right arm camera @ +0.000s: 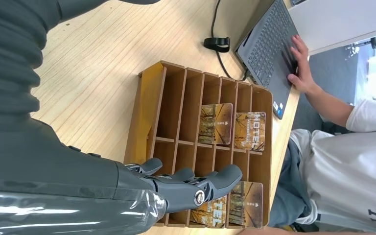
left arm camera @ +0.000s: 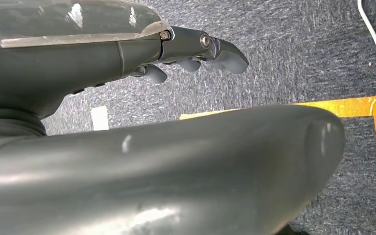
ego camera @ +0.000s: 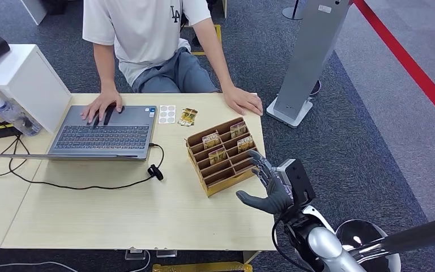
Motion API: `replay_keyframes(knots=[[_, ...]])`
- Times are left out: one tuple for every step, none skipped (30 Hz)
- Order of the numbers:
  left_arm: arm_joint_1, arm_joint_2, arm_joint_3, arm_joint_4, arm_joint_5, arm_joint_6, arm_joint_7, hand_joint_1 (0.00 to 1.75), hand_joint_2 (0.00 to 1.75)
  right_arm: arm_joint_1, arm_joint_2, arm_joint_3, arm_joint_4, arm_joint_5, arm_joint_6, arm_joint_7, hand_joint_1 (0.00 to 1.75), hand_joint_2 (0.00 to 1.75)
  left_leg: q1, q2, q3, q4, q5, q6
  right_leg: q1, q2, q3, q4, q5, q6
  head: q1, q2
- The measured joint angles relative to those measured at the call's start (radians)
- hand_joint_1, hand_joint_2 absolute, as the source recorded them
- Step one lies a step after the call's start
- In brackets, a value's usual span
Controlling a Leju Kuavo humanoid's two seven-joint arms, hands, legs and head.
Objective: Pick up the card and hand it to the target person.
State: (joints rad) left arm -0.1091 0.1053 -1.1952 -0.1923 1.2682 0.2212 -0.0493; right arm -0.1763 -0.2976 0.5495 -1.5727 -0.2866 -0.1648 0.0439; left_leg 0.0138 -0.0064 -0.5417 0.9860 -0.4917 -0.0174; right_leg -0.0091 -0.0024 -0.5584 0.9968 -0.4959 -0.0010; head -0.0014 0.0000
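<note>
Here the right hand (ego camera: 269, 184), fingers spread and holding nothing, hovers at the desk's (ego camera: 119, 215) right edge, beside the card rack (ego camera: 222, 156); left hand (left arm camera: 196, 51) open, empty.

Right hand (ego camera: 272, 187) spread, holding nothing, at right near edge of card rack (ego camera: 222, 156). Rack dividers wall each slot; cards (ego camera: 226, 141) stand in far slots, near slots bare. Person's hand (ego camera: 243, 102) rests on table (ego camera: 119, 215) just beyond rack. Laptop (ego camera: 105, 133) and cable (ego camera: 90, 184) lie left. Bare tabletop near rack.
</note>
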Motion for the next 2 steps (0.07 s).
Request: replay_keyframes(knots=[[0.0,0.0,0.0,0.0,0.0,0.0,0.001,0.0,0.0,0.001,0.0,0.0,0.0,0.0,0.0,0.0,0.0,1.75,0.0,0.0,0.0,0.0,0.0,0.0,0.0,0.0,0.0,0.0,0.0,0.0,0.0,0.0],[0.0,0.0,0.0,0.0,0.0,0.0,0.001,0.0,0.0,0.001,0.0,-0.001,0.0,0.0,0.0,0.0,0.0,1.75,0.0,0.0,0.0,0.0,0.0,0.0,0.0,0.0,0.0,0.0,0.0,0.0,0.0,0.0]])
